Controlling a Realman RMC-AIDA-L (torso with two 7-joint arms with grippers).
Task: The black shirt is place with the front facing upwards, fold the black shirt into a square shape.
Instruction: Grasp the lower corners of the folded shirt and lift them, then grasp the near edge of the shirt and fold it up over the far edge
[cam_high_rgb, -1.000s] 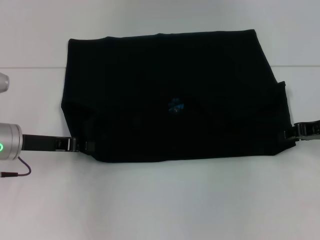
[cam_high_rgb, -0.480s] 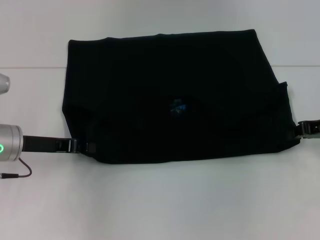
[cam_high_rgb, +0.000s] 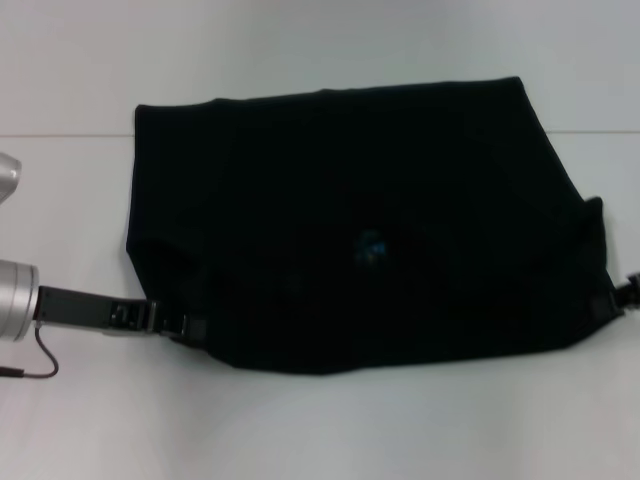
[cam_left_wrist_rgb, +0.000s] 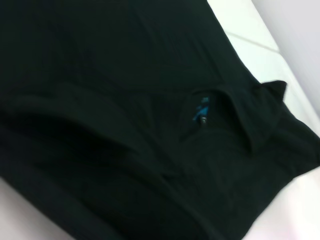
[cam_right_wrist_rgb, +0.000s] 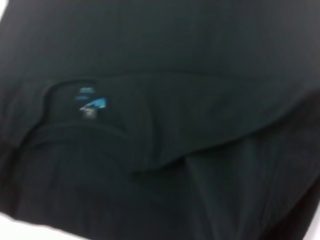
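The black shirt (cam_high_rgb: 340, 190) lies spread across the white table, folded into a wide band with its blue neck label (cam_high_rgb: 370, 245) showing near the middle. My left gripper (cam_high_rgb: 183, 325) is at the shirt's near left corner, shut on the cloth edge. My right gripper (cam_high_rgb: 612, 302) pinches the near right corner at the picture's edge, mostly out of view. The left wrist view shows the black shirt (cam_left_wrist_rgb: 125, 100) with its collar and label (cam_left_wrist_rgb: 201, 107). The right wrist view is filled by the shirt (cam_right_wrist_rgb: 200, 75), label (cam_right_wrist_rgb: 92, 104) and a fold.
The white table (cam_high_rgb: 320, 430) has bare room in front of the shirt and on its left. A thin dark cable (cam_high_rgb: 30, 368) hangs by the left arm's silver wrist (cam_high_rgb: 12, 300). A faint seam (cam_high_rgb: 60, 136) crosses the table behind.
Both grippers have moved nearer to me and slightly right, dragging the shirt's near edge along. The neck label has shifted the same way, and the right gripper has slid further out of the picture.
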